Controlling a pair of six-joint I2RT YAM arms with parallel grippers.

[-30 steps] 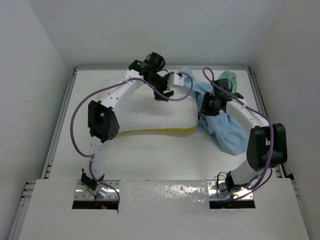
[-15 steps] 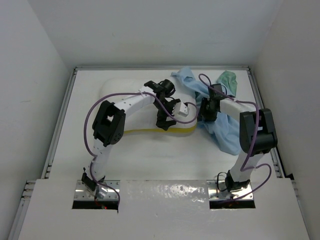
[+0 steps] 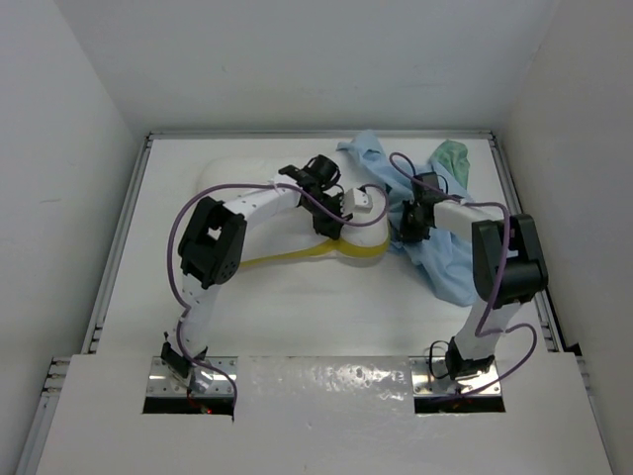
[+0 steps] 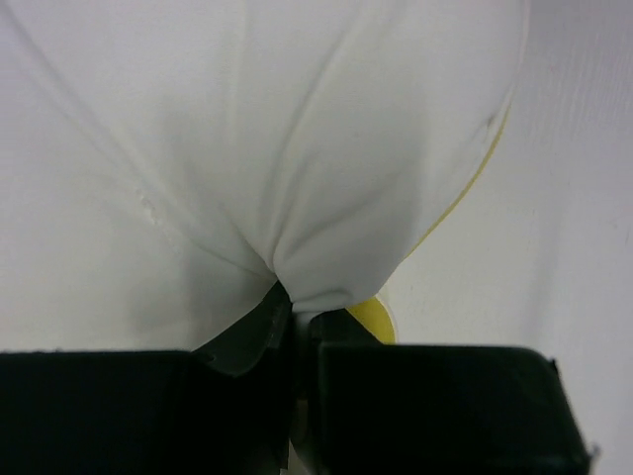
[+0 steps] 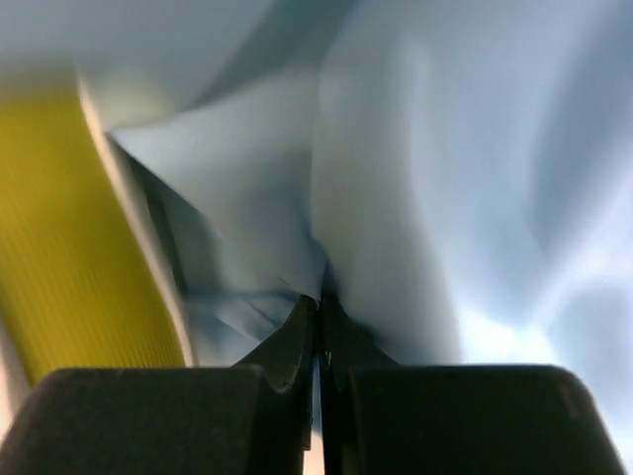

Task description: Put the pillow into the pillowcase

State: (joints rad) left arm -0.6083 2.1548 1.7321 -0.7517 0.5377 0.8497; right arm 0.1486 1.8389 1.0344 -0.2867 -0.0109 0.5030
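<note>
Left of centre, the pillow (image 3: 229, 178) lies on the counter (image 3: 297, 307). My left pincer (image 4: 297, 307) has come down from above the pillow's right part to the near-right corner and clamped a pinch of white cover beside the yellow piping (image 4: 371, 322); that corner now puckers upward. Just right, the right pincer (image 5: 318, 302) has closed on a fold of the blue pillowcase (image 3: 447, 269), bunched against the pillow's right end. With both grips set, I judge the corner can be fed in. The counter is matte white, boxed by plain white walls (image 3: 297, 69).
</note>
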